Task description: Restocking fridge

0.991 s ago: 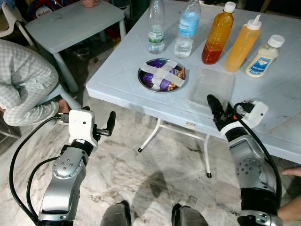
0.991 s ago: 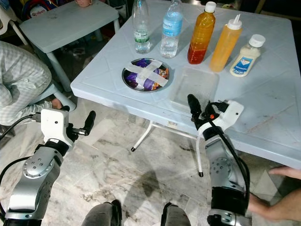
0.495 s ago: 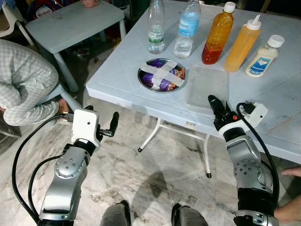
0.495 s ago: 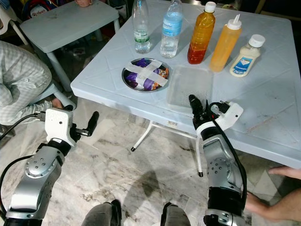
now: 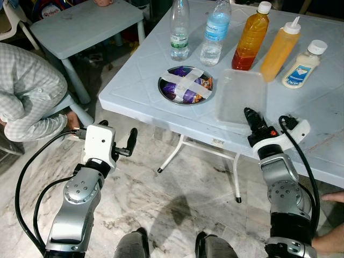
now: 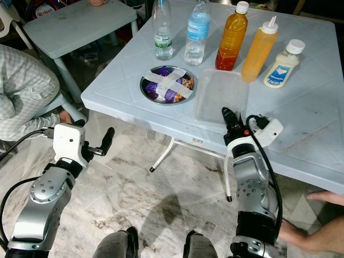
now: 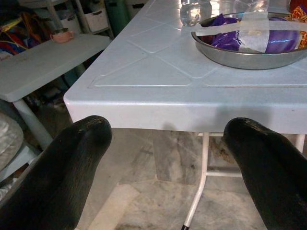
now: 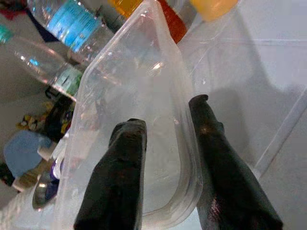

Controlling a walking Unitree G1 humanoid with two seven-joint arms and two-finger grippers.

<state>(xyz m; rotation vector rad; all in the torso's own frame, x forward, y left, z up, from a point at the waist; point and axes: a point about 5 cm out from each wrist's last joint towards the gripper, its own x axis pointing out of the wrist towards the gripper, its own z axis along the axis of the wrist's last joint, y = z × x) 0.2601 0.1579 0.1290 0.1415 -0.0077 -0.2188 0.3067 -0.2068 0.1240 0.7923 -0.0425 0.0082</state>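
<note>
right tool point(image 5: 250, 114): we've got it at the near edge of the clear plastic container point(image 5: 241, 97); wrist view shows one finger point(image 8: 117, 179) inside the rim, the other finger point(image 8: 225, 177) outside, so we read it as clamped on the near wall
container: sits on the pale blue desk point(image 5: 140, 75), near its front edge, just right of the steel bowl point(image 5: 185, 86); looks tipped up in the right wrist view, can't confirm lift from head views
left tool point(image 5: 130, 142): we hold it off the desk, below and in front of the near-left corner, over the marble floor point(image 5: 161, 199); fingers point(image 7: 72, 163) spread wide, nothing between them
bowl: round, steel, purple packets inside, two strips of white tape crossed over the top
back row, L to R: clear bottle w/ green label point(image 5: 179, 29); water bottle w/ blue label point(image 5: 215, 32); orange-red liquid bottle w/ white cap point(image 5: 249, 37); orange squeeze bottle point(image 5: 277, 49); small white sauce bottle point(image 5: 301, 64)
row vs container: orange-red bottle and squeeze bottle stand just behind the container's far edge
other: 2nd smaller desk point(image 5: 80, 24) at far left; person in checked clothes point(image 5: 27, 91) bent over beside it; another person's hand point(image 5: 334, 196) at lower right edge
</note>
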